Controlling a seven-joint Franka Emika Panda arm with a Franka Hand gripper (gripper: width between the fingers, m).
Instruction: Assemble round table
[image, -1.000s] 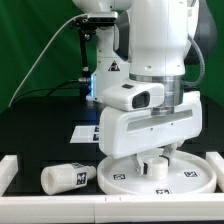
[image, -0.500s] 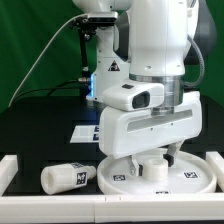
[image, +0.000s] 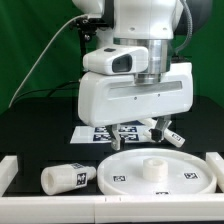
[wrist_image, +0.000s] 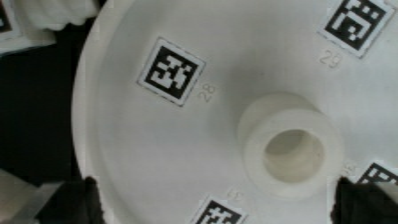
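The large round disc (image: 185, 172) lies flat on the table at the front right, with a raised hub (image: 153, 167) in its middle and square tags on its face. It fills the wrist view (wrist_image: 178, 130), hub (wrist_image: 290, 148) included. The thick cylindrical leg (image: 67, 177) lies on its side to the disc's left in the exterior view. My gripper (image: 160, 133) hangs above the disc's far edge, open and empty, clear of the disc. Its dark fingertips (wrist_image: 71, 203) show at either side in the wrist view. The small base piece shows behind my gripper's fingers in the exterior view.
The marker board (image: 105, 133) lies behind the disc, partly under the gripper. White border rails run along the left (image: 8, 170), the front (image: 100, 206) and the right (image: 217, 163) of the black table.
The gripper has risen off the disc's hub and moved up and toward the exterior view's left. The disc and the leg lie where they were.
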